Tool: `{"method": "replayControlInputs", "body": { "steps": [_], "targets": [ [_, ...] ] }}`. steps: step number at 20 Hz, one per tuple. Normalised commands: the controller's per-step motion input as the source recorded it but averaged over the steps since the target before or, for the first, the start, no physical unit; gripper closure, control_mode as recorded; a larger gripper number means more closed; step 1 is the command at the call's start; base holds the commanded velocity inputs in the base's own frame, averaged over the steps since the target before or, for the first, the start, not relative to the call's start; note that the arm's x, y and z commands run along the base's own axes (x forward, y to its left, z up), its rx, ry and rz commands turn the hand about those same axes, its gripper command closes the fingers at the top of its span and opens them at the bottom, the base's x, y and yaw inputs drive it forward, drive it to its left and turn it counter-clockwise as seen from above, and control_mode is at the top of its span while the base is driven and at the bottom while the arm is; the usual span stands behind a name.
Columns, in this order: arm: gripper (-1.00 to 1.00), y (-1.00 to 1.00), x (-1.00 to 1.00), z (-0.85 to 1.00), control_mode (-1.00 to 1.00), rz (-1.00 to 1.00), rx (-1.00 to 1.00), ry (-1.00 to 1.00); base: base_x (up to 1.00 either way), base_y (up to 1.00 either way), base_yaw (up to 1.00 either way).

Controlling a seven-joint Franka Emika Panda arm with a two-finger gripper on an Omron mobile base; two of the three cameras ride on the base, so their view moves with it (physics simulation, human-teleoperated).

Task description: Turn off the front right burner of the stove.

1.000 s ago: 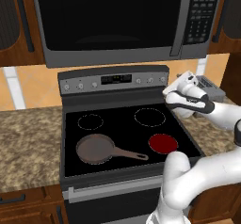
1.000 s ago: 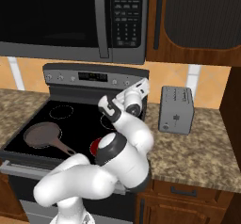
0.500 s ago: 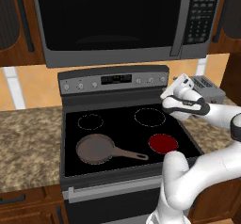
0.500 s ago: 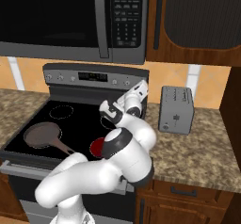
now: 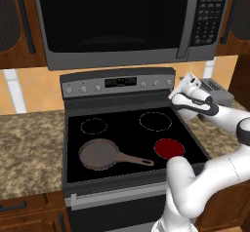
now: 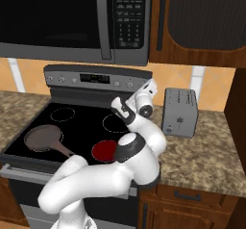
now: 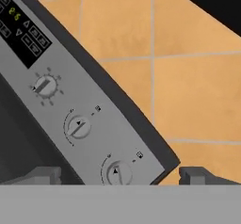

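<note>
Since a second ago, the tool (image 5: 177, 95) has crept closer to the stove (image 5: 128, 128) back panel's right end in the left base view, with the front right burner (image 5: 169, 148) glowing red below it. From the right base view, that burner (image 6: 106, 150) sits beneath the tool (image 6: 117, 106). Hand view: fingertips (image 7: 42, 175) stand spread apart, released, a knob (image 7: 116, 172) between them.

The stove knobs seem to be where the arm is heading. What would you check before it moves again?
1. Front right burner glowing red, so the task is pending: ok.
2. End effector facing the stove back panel: ok.
3. Rightmost knob between the fingertips: ok.
4. Fingers open wide enough for that knob: ok.
5. Whether this knob runs the front right burner: cannot tell.
6. Pan away from the arm: ok.
</note>
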Motion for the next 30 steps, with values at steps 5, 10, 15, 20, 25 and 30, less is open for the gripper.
{"method": "replayControlInputs", "body": {
  "steps": [5,10,15,20,25,30],
  "targets": [
    [-1.00,0.00,0.52,-0.04,-1.00,0.00,-0.01,-0.01,0.00,0.00,0.00],
    [-1.00,0.00,0.38,-0.16,-1.00,0.00,-0.05,-0.01,0.00,0.00,0.00],
    [-1.00,0.00,0.26,-0.32,-1.00,0.00,-0.08,0.00,0.00,0.00,0.00],
    [-1.00,0.00,0.28,-0.10,-1.00,0.00,-0.04,-0.03,0.00,0.00,0.00],
    [-1.00,0.00,0.37,-0.03,-1.00,0.00,-0.01,-0.04,0.00,0.00,0.00],
    [-1.00,-0.12,0.25,-0.06,-1.00,0.00,-0.01,-0.01,0.00,0.00,0.00]
  ]
}}
